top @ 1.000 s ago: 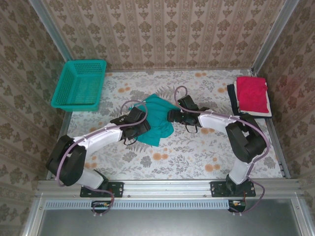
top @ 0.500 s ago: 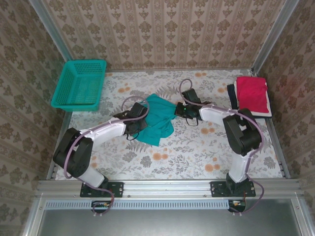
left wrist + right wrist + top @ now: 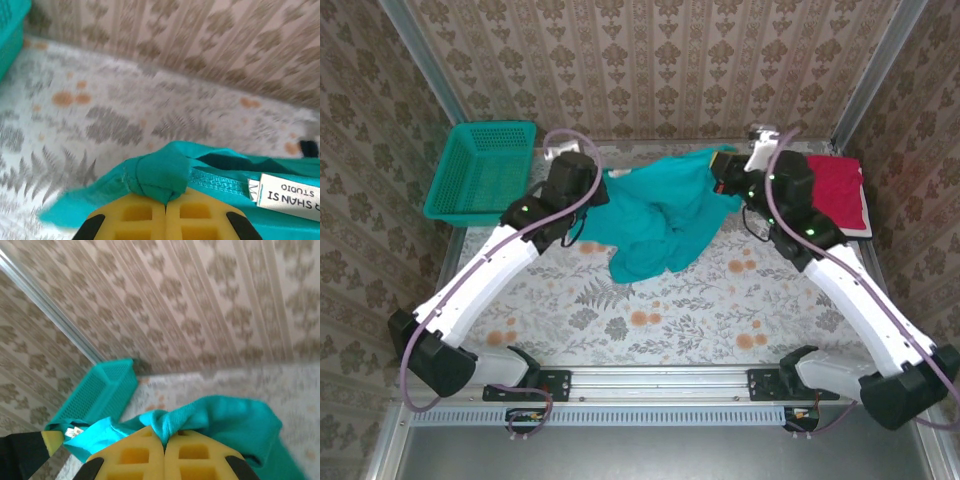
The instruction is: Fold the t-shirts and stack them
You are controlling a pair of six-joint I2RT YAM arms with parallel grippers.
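Left gripper [image 3: 165, 200]: pressed together on a small wad of the teal t-shirt [image 3: 655, 215], at the neckline beside the neck label [image 3: 292, 197].
Right gripper [image 3: 164, 442]: pressed together on a second wad of the same shirt, held above the table [image 3: 720, 310].
Teal t-shirt: slung between both grippers at the far side of the table; its lower part sags and lies crumpled on the surface.
Risk, slip: each pinch holds little cloth; more tension could pull a wad free.
Risk, twist: the pinched points may not match, giving a skewed spread.
Risk, stack: the right arm passes just beside the folded red t-shirt [image 3: 835, 190] and could nudge it.
Table: flat, floral-print cover.
Room: patterned wallpaper [image 3: 650, 70], metal corner posts [image 3: 420, 60], teal basket [image 3: 492, 125] far left.
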